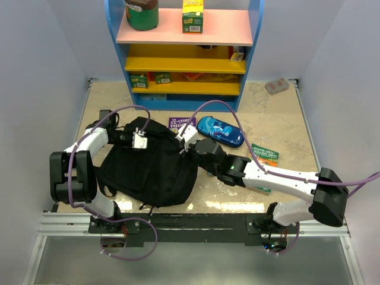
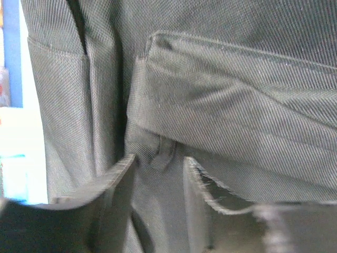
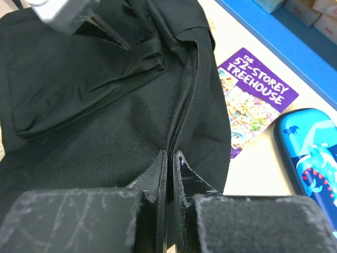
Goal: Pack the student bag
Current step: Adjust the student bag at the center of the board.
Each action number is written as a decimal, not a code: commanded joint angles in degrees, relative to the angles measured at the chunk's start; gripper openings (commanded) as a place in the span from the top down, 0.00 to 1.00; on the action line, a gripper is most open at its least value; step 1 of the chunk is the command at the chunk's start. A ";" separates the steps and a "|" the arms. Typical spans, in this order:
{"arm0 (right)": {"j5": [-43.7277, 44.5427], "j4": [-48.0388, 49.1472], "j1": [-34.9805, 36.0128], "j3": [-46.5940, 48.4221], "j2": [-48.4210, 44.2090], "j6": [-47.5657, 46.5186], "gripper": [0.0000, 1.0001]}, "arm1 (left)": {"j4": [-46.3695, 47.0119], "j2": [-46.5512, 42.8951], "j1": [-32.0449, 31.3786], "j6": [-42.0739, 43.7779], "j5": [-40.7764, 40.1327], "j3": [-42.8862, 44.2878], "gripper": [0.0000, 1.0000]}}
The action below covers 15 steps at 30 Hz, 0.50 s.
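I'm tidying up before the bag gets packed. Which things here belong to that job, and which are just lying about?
For the job: backpack, purple book, blue pencil case, green book, likely for packing.
Just lying about: shelf, its jar and green box, small packet in the far corner.

One student bag, one blue pencil case, two books — a purple book, a green book.

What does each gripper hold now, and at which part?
Right gripper pinches the student bag at its zipper line. Left gripper straddles a fabric fold of it; grip uncertain.
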 commanded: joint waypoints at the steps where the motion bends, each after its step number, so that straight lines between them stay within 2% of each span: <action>1: -0.89 2.62 0.52 4.27 -1.52 -1.12 1.00 | 1.76 -0.81 -1.68 0.26 3.60 -0.56 0.58; 7: -0.71 2.62 0.69 3.83 -1.43 -1.03 1.00 | -2.18 -1.69 -1.86 3.59 4.13 -0.73 0.68; 10: 0.60 2.80 0.61 3.65 -1.08 -0.77 1.00 | -5.95 -1.43 -1.77 6.05 2.02 -0.12 0.85; 11: 1.22 2.80 0.61 3.65 -0.90 -0.68 1.00 | -7.10 -1.25 -1.68 6.59 1.32 0.14 0.95; 12: 1.83 2.45 0.61 3.74 -0.55 -0.51 1.00 | -8.16 -1.08 -1.68 6.85 0.62 0.32 0.99; 15: 4.02 2.27 0.61 3.39 0.15 -0.15 1.00 | -10.45 -1.60 -1.16 7.82 -0.79 -0.12 1.00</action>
